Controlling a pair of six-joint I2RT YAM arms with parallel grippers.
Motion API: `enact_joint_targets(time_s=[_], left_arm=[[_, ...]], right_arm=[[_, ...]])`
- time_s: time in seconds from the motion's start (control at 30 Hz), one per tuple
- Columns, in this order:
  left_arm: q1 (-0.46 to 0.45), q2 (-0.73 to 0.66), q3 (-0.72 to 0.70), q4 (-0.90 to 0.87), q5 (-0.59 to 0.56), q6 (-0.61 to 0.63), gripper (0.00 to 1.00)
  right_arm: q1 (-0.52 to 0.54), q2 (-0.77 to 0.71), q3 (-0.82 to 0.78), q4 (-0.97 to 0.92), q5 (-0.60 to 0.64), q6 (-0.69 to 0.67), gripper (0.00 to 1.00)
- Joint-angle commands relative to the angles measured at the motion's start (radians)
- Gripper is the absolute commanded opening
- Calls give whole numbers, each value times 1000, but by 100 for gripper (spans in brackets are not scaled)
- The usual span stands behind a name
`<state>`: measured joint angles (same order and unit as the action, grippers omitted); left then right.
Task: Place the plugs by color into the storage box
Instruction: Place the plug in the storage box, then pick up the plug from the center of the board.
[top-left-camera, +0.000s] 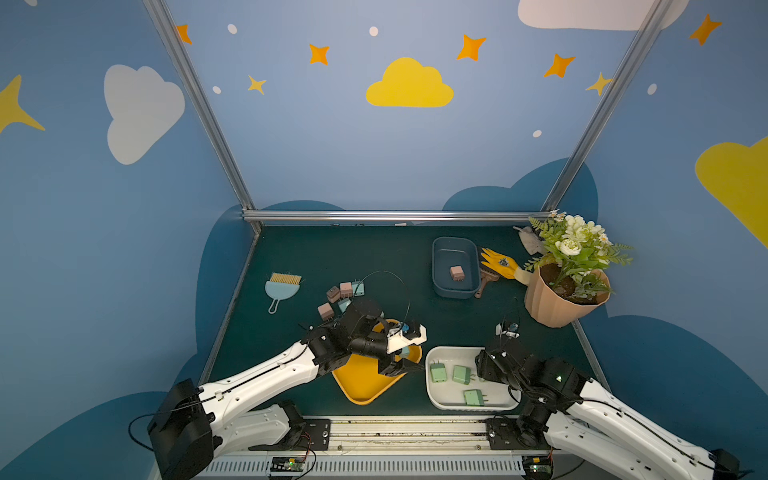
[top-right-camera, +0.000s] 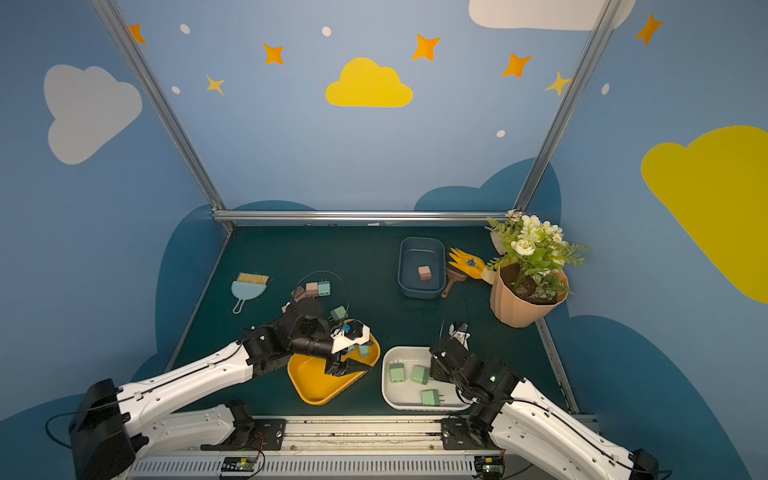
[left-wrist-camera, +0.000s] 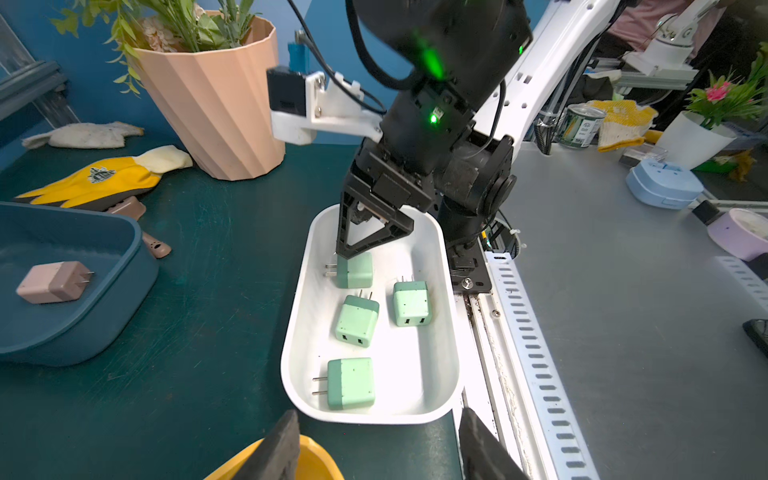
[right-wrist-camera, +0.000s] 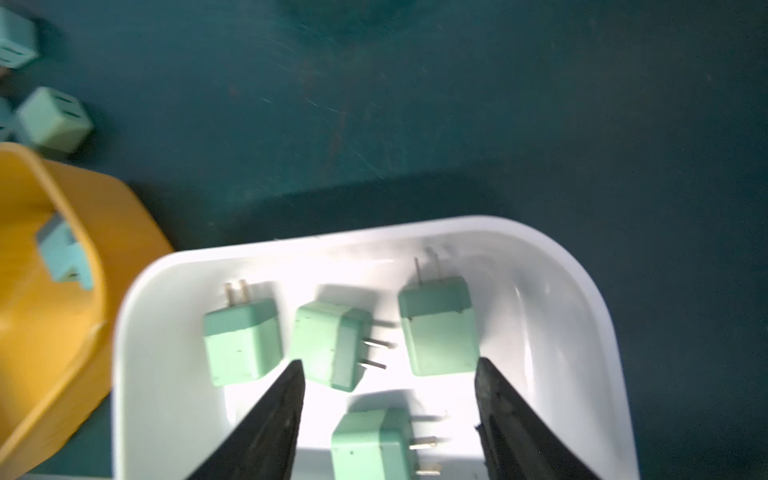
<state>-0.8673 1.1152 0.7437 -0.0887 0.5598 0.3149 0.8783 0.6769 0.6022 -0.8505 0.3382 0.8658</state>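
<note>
Right gripper (right-wrist-camera: 390, 362): parted, empty, over white plastic tray (right-wrist-camera: 374, 232) with four mint-green cube plugs (right-wrist-camera: 440, 328). Left gripper (left-wrist-camera: 379, 412): parted, empty. Yellow glove (left-wrist-camera: 95, 183) emblem unreadable.

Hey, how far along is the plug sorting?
Done: four green plugs in the white tray, one pink plug in the blue bin, a blue plug in the yellow tray. In hand: nothing; left gripper and right gripper both open. Remaining: the loose pile on the mat.

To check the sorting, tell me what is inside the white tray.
Four green plugs lie in the white tray. In both top views the right arm hides the fourth; the wrist views show it.
</note>
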Motion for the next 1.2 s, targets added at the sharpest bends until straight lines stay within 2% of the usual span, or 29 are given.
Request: enact_joint_targets(time_s=[0.0,0.17,0.3,0.5,0.63,0.83,1.07,1.17], left_arm=[[-3,-28,24,-55,-58,27,63],[-4,-48,27,-88,-220,3,63],[0,-57,41,-140,-391,-1,63],[54,-51,26,-119,-537,-93,63],[94,-8,55,-160,-589,-137,63],[188,73,98,-218,-634,-228,61],[313,258,225,-381,-732,-377,60],[348,332,267,-435,-737,-416,60]], right_arm=[[-6,33,64,180,-14,-205,65],[-12,126,111,360,-115,-364,65],[-15,204,122,478,-161,-393,65],[-21,347,168,597,-213,-386,65],[-21,445,203,673,-255,-402,65],[-21,610,335,683,-315,-431,65],[-24,725,430,729,-351,-447,67],[-25,776,468,749,-370,-464,67]])
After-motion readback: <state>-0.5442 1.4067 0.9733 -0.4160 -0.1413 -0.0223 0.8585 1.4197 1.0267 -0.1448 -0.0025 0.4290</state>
